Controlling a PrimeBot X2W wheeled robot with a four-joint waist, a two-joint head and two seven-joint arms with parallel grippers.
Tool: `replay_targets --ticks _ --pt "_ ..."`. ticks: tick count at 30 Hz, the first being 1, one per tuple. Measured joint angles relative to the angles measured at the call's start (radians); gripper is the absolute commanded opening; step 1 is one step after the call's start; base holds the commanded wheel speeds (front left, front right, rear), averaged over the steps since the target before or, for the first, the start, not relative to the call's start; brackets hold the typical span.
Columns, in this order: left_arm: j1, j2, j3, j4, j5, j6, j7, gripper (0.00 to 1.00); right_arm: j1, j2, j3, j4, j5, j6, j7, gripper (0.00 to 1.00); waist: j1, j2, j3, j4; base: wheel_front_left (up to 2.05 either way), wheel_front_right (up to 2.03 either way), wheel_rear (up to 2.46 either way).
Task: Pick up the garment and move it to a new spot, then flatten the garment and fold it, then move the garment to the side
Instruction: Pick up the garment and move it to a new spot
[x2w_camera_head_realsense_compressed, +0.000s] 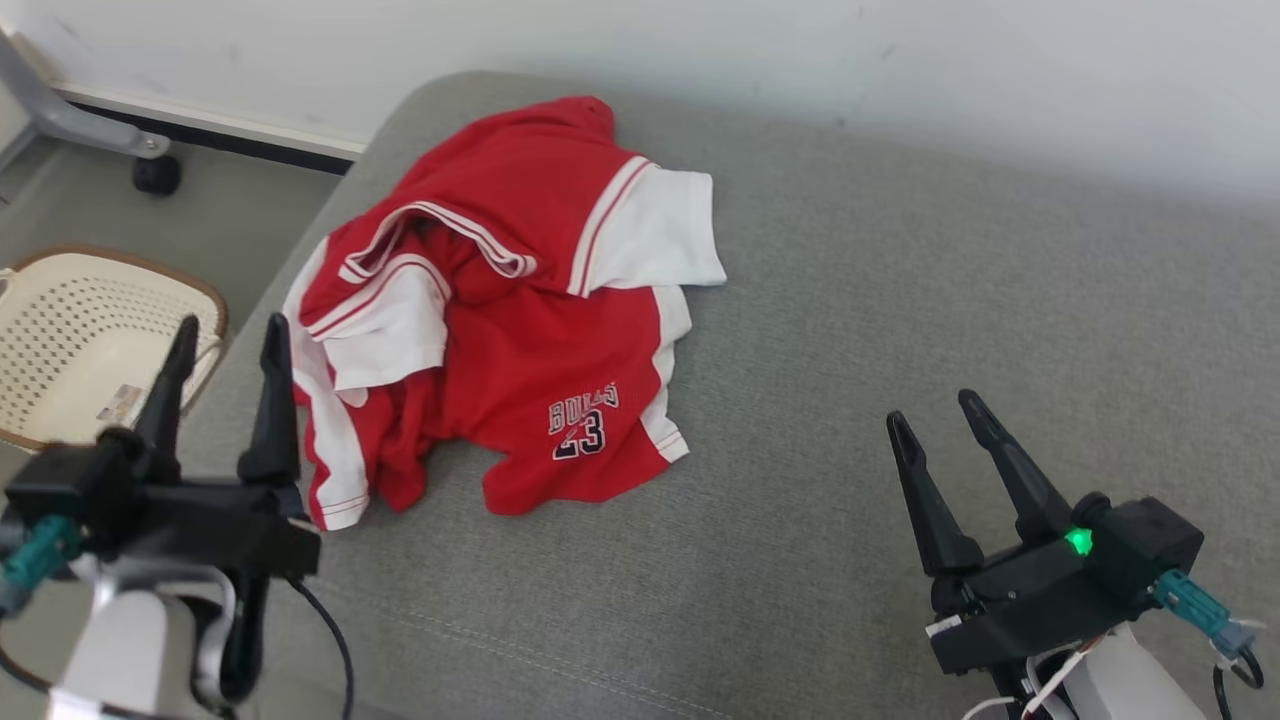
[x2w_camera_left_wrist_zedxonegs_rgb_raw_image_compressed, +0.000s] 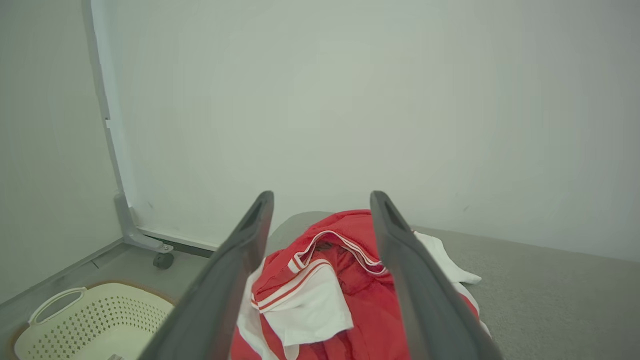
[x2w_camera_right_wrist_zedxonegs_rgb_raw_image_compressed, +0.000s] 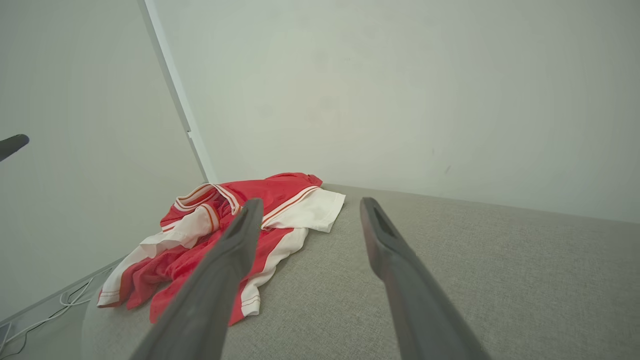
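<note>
A grey fabric-covered bench (x2w_camera_head_realsense_compressed: 950, 320), its rounded corner at 11 o'clock in the head view, carried a crumpled red-and-white garment (x2w_camera_head_realsense_compressed: 540, 370). The garment lay bunched toward 10 o'clock near that corner, with its "BULLS 23" print facing up at its 5 o'clock edge. A stitched seam (x2w_camera_head_realsense_compressed: 520, 645) crossed the bench at 6 o'clock.

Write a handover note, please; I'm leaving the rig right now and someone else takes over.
Garment: red and white jersey, crumpled on the far left part of the grey cushion.
Left gripper: open, empty, beside the jersey's left edge.
Right gripper: open, empty, apart from the jersey, over bare cushion.
Done: nothing evident; it is neither flat nor folded.
Left: pick up and move, flatten, fold, move aside.
</note>
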Motion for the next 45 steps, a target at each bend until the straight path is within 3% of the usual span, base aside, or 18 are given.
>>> replay_targets --ticks 9,14,24,31,41,45 --pt "-0.192 0.095 0.058 0.113 -0.107 -0.032 0.111 1.00 -0.060 0.001 0.005 -0.009 -0.017 0.005 0.000 1.00 0.0001 0.0000 0.075 -0.081 0.00 0.00 0.00" --pt "-0.301 0.175 0.084 0.221 -0.183 -0.042 0.205 1.00 -0.091 0.001 0.006 -0.011 -0.021 0.007 0.000 1.00 0.0001 0.0000 0.119 -0.130 0.00 0.00 0.00" --pt "-0.455 0.304 0.067 0.411 -0.291 -0.050 0.389 1.00 -0.159 0.003 0.014 -0.012 -0.035 0.008 0.000 1.00 0.0001 0.0001 0.220 -0.235 0.00 0.00 0.00" --pt "-0.487 0.340 -0.009 0.472 -0.352 -0.050 0.481 1.00 -0.178 0.005 0.015 -0.003 -0.036 0.009 0.000 1.00 0.0002 0.0001 0.270 -0.299 0.00 0.00 0.00" --pt "-0.542 0.413 -0.044 0.609 -0.294 -0.050 0.528 1.00 -0.197 0.004 0.010 0.001 -0.036 0.012 0.000 1.00 0.0000 0.0001 0.321 -0.355 0.00 0.00 0.00" --pt "-0.544 0.416 -0.072 0.630 -0.295 -0.050 0.554 1.00 -0.197 0.004 0.008 0.002 -0.036 0.012 0.000 1.00 0.0000 0.0001 0.332 -0.364 0.00 0.00 0.00"
